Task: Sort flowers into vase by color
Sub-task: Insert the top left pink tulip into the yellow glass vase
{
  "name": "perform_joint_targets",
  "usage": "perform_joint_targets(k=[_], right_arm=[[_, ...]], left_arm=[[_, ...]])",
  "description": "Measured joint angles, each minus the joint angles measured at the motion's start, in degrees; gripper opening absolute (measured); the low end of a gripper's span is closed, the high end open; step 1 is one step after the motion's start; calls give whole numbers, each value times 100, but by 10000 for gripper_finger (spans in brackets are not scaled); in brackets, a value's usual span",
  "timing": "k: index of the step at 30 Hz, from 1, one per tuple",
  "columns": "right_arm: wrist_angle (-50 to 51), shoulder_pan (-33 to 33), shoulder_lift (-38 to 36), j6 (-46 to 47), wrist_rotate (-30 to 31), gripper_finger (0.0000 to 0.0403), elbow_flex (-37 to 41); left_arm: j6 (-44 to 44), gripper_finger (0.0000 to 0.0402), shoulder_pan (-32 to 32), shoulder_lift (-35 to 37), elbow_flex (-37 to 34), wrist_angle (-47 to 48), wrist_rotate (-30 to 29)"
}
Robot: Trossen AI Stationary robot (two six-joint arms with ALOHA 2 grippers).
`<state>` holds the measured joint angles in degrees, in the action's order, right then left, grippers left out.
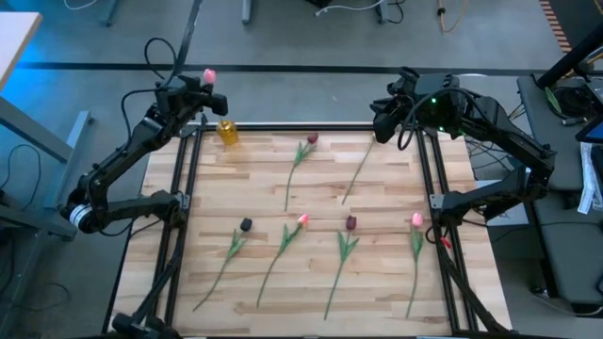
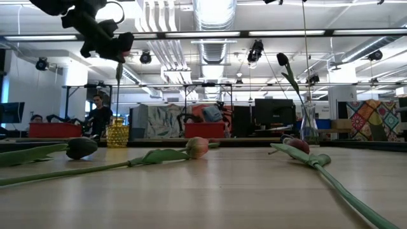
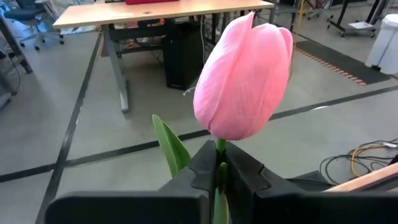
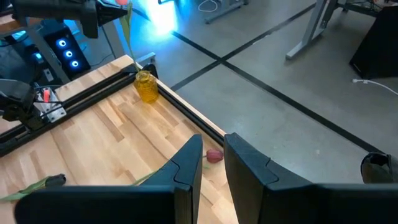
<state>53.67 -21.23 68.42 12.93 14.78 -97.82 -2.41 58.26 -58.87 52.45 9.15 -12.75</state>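
My left gripper is shut on a pink tulip, held above the yellow vase at the table's far left. My right gripper hovers open over the far right edge, touching nothing. A maroon tulip lies on the boards ahead of it. Near the front edge lie a dark tulip, a pink one, a maroon one and another pink one. In the low view a black tulip stands in a clear vase. My left gripper pinches the pink tulip's stem just below the head, between the two fingers. The fingers come about level and lie across the stem. The head stands upright above them. The stem hangs straight down, lifted off the table, its lower end at the yellow vase's mouth.
A thin green stem crosses the boards below my right gripper; whether it lies flat or stands I cannot tell. Black rails run along both sides of the wooden table. People and desks show in the room behind.
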Motion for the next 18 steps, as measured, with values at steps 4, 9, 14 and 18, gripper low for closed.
perform_joint_targets(k=[4,9,14,18], right_arm=[[-7,0,0,-12,-3,59,2],[-115,0,0,-80,-5,59,2],[-289,0,68,-89,1,59,2],[-311,0,111,-96,0,59,2]], left_arm=[[102,26,0,2,0,-11,-23],[227,64,15,11,0,84,-25],[342,109,15,40,36,345,-24],[502,142,15,77,254,813,-25]])
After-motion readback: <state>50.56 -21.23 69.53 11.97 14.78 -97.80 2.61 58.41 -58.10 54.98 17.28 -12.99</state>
